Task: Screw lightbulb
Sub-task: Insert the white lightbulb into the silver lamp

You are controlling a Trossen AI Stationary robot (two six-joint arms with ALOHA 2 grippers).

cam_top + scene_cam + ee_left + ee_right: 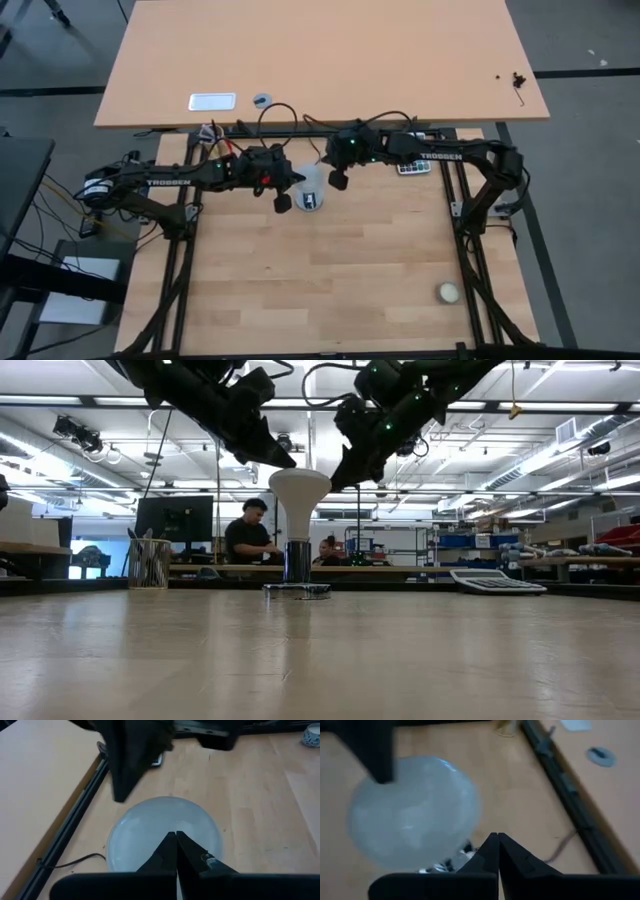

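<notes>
1. Standing upright on the wooden table (330,270), the lightbulb (299,488) has its dome up and its metal base down in a dark socket (297,562).
2. Just beside the lightbulb's dome, on one side, hovers the left gripper (283,203), fingers pressed together on nothing.
3. Opposite it, across the lightbulb, hangs the right gripper (338,181), likewise clenched and empty.
4. Well apart from the lightbulb, a small patterned cup stands near the table's corner.

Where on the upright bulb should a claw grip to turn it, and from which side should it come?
Grip the bulb around its wide dome, coming from above. It stands upright, dome up, narrow base down in the socket, so only the round top is free. Both the left claw and right claw hover beside it, shut.
</notes>
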